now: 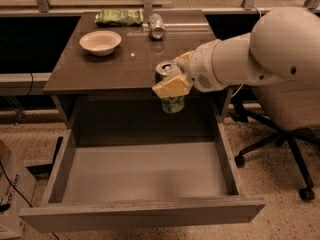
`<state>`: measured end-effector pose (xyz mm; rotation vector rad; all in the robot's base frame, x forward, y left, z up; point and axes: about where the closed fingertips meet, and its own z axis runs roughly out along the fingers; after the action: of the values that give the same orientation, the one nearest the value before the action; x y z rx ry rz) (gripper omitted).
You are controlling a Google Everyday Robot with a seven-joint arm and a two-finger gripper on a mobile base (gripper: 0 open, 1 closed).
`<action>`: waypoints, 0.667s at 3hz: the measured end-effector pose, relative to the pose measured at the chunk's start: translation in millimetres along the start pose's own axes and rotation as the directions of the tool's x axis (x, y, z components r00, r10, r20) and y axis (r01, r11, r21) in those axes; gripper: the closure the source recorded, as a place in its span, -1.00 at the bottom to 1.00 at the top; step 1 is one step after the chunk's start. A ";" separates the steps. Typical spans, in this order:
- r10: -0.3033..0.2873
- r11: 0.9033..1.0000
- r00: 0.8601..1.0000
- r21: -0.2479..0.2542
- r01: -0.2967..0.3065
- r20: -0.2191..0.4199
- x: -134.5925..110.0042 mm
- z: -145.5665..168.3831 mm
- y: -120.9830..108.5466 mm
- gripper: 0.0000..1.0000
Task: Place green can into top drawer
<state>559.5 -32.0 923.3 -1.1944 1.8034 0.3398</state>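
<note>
Nearest, the wide, shallow, grey wood-grain top drawer (145, 211) stands pulled fully out, its plain flat front panel running across the bottom of the view and its pale floor bare.

Above the drawer's rear part, just in front of the bench's front edge, hangs the small cylindrical green can (173, 104). Its sides are mottled green and white, and its silver top with the pull tab shows above the cream fingers. It is held about upright in the air, touching neither drawer nor bench. The cream-coloured two-finger claw (172, 85) is clamped across the can's middle, reaching in from the right on a thick white arm (260, 54).

Behind it lies the dark brown, glossy bench (115, 69). On it, at the left, sits a shallow white round bowl (100, 42). Farther back a plain silver can (157, 26) lies on its side, and just left of it a flat green snack bag (119, 17). A grey office chair (292, 114) stands to the right of the bench.
</note>
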 end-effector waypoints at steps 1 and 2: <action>0.028 0.999 0.999 -0.032 -0.027 0.028 33.4 37.9 14.1 1.00; 0.043 0.999 0.998 -0.030 -0.041 0.050 69.6 71.0 22.5 1.00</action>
<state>571.2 -15.6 823.3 -1.1592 1.7875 0.4178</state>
